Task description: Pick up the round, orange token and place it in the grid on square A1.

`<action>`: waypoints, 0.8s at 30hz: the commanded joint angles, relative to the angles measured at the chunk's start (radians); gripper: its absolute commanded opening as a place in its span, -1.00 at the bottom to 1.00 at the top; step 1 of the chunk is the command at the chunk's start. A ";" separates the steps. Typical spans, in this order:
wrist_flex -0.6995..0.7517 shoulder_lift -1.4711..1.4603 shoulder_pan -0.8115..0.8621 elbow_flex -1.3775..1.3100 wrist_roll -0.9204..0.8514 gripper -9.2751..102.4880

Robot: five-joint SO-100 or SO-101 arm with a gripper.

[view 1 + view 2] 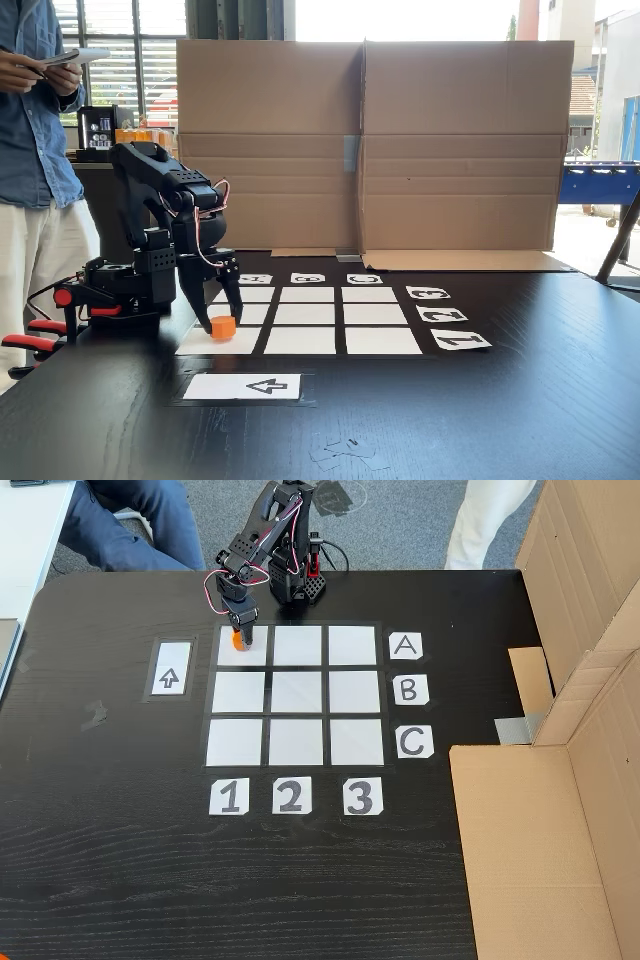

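The orange token (222, 328) rests on square A1 (246, 343), the near-left corner of the grid (307, 316) in a fixed view. In the fixed view from above, the token (239, 642) sits on the top-left square A1 (226, 656) of the grid (296, 692), in row A above the label 1. My gripper (222, 318) points down over it, with a finger close against each side of the token. Its black fingers (244, 615) partly cover the token from above.
A white card with a black arrow (246, 386) lies beside the grid. Letter and number labels (405, 645) line two edges. A cardboard wall (370, 145) stands behind the table. A person (35, 150) stands near the arm's base (120, 285).
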 commanded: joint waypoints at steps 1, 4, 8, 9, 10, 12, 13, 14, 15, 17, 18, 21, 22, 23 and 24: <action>-0.028 -0.012 0.000 0.006 0.000 -0.59; -0.031 -0.026 0.000 0.012 0.002 -0.59; -0.032 -0.032 0.003 0.021 0.003 -0.59; -0.032 -0.032 0.003 0.023 0.003 -0.60; -0.032 -0.032 0.003 0.023 0.003 -0.60; -0.029 -0.032 0.006 0.026 0.005 -0.60; -0.025 -0.032 0.008 0.028 0.005 -0.60; -0.023 -0.032 0.009 0.029 0.005 -0.60; -0.026 -0.032 0.011 0.034 0.005 -0.60; -0.034 -0.028 0.012 0.043 0.005 -0.60; -0.034 -0.025 0.012 0.046 0.005 -0.60; -0.034 -0.017 0.012 0.051 0.005 -0.60; -0.034 -0.012 0.012 0.054 0.005 -0.60; -0.034 -0.008 0.012 0.057 0.005 -0.60; -0.034 -0.005 0.012 0.060 0.005 -0.60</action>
